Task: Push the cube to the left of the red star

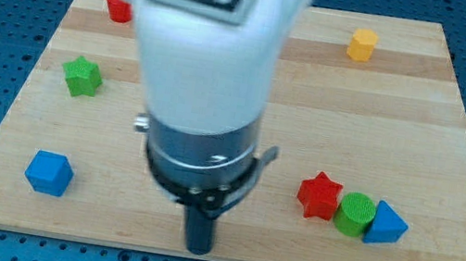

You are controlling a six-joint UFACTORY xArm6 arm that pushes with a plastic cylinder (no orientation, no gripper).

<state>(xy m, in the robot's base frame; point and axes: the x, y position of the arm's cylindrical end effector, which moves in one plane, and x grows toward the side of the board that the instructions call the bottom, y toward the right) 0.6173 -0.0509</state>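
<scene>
1. Blue cube (49, 173) near the board's (251, 77) bottom-left corner, sitting alone, well apart from the red star (319, 196).
2. Red star at the view's lower right, touching a green cylinder (355, 214); blue triangular block (386, 224) pressed against the cylinder's right side. 3 in a row.
3. My tip (196, 249) near the bottom edge, roughly between cube and star, touching neither. No claw on this rig; nothing open, closed or gripped, just a bare rod.
4. Judged step: approach, with no contact on the cube yet.
5. Next move, as a guess: get around to the cube's left face, then push rightward, stopping just left of the star without nudging it.
6. Elsewhere: green star (83, 77) at left, red block (119, 8) at top left, partly hidden by the arm, yellow block (362, 44) at top right. None in the likely path.
</scene>
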